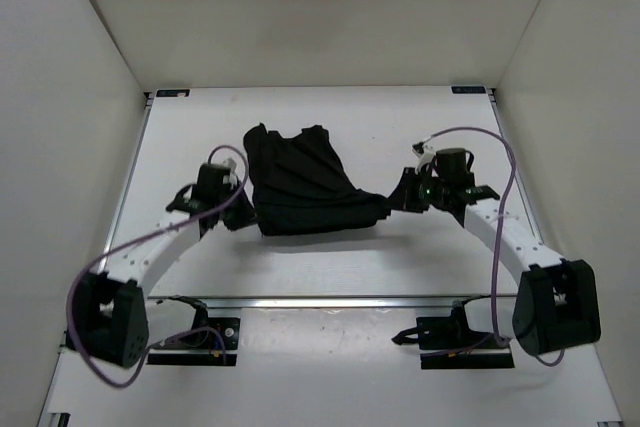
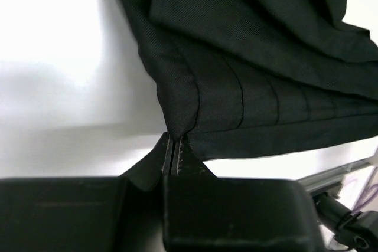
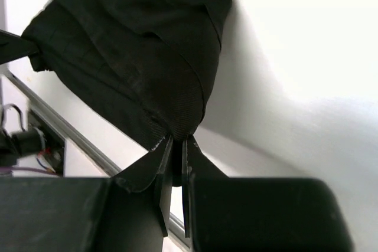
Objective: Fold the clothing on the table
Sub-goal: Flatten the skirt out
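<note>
Near the middle of the table (image 1: 330, 267) the black clothing (image 1: 300, 182) lies bunched, its near hem drawn out between the two arms. The left gripper (image 2: 173, 153) and the right gripper (image 3: 177, 146) are each closed tight on a corner of that hem, with a gathered fold between the right one's fingers but only a sliver of cloth caught at the left one's very tips. I judge that the weak spot: pull the corners apart too hard, or lift one sooner than the other, and a corner may slip free, leaving a lopsided fold. From above you get the whole outline and both arms, not the jaws. Each wrist camera shows its own pinch and the stitched hem up close.
</note>
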### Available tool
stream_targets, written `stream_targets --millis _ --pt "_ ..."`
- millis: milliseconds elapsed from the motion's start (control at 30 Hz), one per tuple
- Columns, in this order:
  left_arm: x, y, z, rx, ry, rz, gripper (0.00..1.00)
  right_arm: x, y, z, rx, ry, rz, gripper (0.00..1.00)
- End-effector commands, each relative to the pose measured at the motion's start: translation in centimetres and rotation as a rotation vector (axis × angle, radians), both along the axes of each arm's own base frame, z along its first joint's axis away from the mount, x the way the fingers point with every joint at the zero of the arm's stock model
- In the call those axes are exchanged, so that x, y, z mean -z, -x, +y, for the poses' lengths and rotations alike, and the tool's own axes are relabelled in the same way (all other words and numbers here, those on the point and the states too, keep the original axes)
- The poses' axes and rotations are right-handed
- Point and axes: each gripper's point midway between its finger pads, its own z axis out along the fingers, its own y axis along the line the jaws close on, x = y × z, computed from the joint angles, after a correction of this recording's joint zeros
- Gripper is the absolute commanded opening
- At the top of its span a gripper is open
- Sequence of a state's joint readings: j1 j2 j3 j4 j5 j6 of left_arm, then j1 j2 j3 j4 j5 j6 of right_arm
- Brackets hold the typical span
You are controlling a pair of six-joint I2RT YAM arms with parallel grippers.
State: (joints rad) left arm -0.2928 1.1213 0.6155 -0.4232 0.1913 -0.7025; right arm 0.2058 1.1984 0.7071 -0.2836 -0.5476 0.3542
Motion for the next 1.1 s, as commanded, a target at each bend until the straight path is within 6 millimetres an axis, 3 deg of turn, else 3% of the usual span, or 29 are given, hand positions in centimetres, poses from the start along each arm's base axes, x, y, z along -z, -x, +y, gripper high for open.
stream_targets --millis 0,33,67,100,133,167,200,233,267,300,333,367,400,433,467,500,533,600,633,667,733,767,833,867,900,1067 --pt "-6.4 -6.9 1.3 0.072 -0.114 -0.172 0.00 -6.1 -6.8 -1.3 0.055 0.011 -0.190 0.01" --pt "-9.6 -9.8 1.0 0.100 -0.145 -0.229 0.00 -10.2 -8.8 -1.2 0.044 0.006 -0.281 0.00" --pt "-9.9 -11.6 0.5 0.119 -0.165 -0.219 0.00 -14.8 -11.7 -1.8 0.064 0.024 -0.391 0.00" --pt "-14.6 -15.0 0.2 0.134 -0.206 -0.311 0.00 -19.9 -13.8 -1.9 0.079 0.045 -0.494 0.01" --pt "-21.6 -17.3 0.4 0.122 -0.239 -0.451 0.00 -21.8 -14.5 -2.1 0.088 0.058 -0.520 0.00" --pt "-23.3 -18.9 -0.3 0.140 -0.272 -0.487 0.00 -27.9 -16.0 -2.7 0.107 0.075 -0.666 0.00" --pt "-29.9 -20.1 -0.4 0.096 -0.293 -0.628 0.00 -32.7 -16.3 -3.1 0.141 0.093 -0.772 0.00" --pt "-36.1 -20.1 0.2 0.034 -0.318 -0.776 0.00 -34.3 -16.2 -3.4 0.160 0.113 -0.811 0.00" --pt "-39.6 -20.2 1.0 -0.012 -0.350 -0.874 0.00 -37.3 -16.0 -4.0 0.210 0.130 -0.890 0.00" --pt "-40.9 -20.1 1.2 -0.032 -0.342 -0.920 0.00 -38.2 -15.8 -4.8 0.252 0.144 -0.928 0.00" --pt "-42.0 -19.6 2.1 -0.057 -0.339 -0.952 0.00 -37.0 -15.4 -5.4 0.268 0.151 -0.908 0.00" --pt "-40.4 -20.1 2.5 -0.043 -0.329 -0.927 0.00 -37.7 -14.7 -6.4 0.291 0.146 -0.948 0.00" --pt "-38.6 -19.8 2.4 -0.025 -0.314 -0.893 0.00 -33.8 -15.4 -7.1 0.290 0.145 -0.870 0.00" --pt "-37.6 -19.4 2.9 -0.023 -0.318 -0.871 0.00 -30.6 -15.0 -8.3 0.305 0.142 -0.804 0.00" --pt "-34.0 -19.4 2.5 0.009 -0.338 -0.799 0.00 -27.6 -14.2 -8.5 0.310 0.133 -0.743 0.00" --pt "-30.5 -18.6 2.5 0.039 -0.369 -0.733 0.00 -26.0 -13.8 -8.9 0.310 0.126 -0.713 0.00" --pt "-29.8 -17.6 2.2 0.064 -0.376 -0.727 0.00 -22.2 -12.7 -9.3 0.318 0.137 -0.636 0.00" --pt "-22.4 -15.4 1.7 0.132 -0.386 -0.584 0.00 -16.7 -10.7 -9.1 0.295 0.163 -0.527 0.00" --pt "-22.0 -14.2 1.6 0.137 -0.374 -0.578 0.00 -13.8 -9.1 -8.9 0.291 0.173 -0.470 0.00" --pt "-18.1 -12.9 1.7 0.163 -0.376 -0.495 0.00 -10.8 -7.4 -8.9 0.297 0.173 -0.387 0.00" --pt "-13.2 -9.4 1.9 0.192 -0.365 -0.385 0.00 -7.3 -4.7 -7.7 0.259 0.130 -0.273 0.00" --pt "-12.6 -8.4 1.7 0.204 -0.358 -0.366 0.00 -5.9 -3.3 -6.9 0.249 0.092 -0.228 0.00" --pt "-9.2 -5.8 1.6 0.243 -0.347 -0.273 0.00 -4.0 -1.7 -5.9 0.241 0.064 -0.182 0.00" --pt "-8.8 -5.1 1.4 0.259 -0.345 -0.261 0.00 -3.1 -0.7 -5.1 0.231 0.045 -0.159 0.00" --pt "-7.7 -4.2 1.7 0.259 -0.347 -0.222 0.00 -3.2 -0.3 -4.7 0.221 0.041 -0.166 0.00" --pt "-6.1 -2.3 1.6 0.266 -0.300 -0.168 0.00 -1.4 0.8 -4.0 0.213 0.000 -0.098 0.00"
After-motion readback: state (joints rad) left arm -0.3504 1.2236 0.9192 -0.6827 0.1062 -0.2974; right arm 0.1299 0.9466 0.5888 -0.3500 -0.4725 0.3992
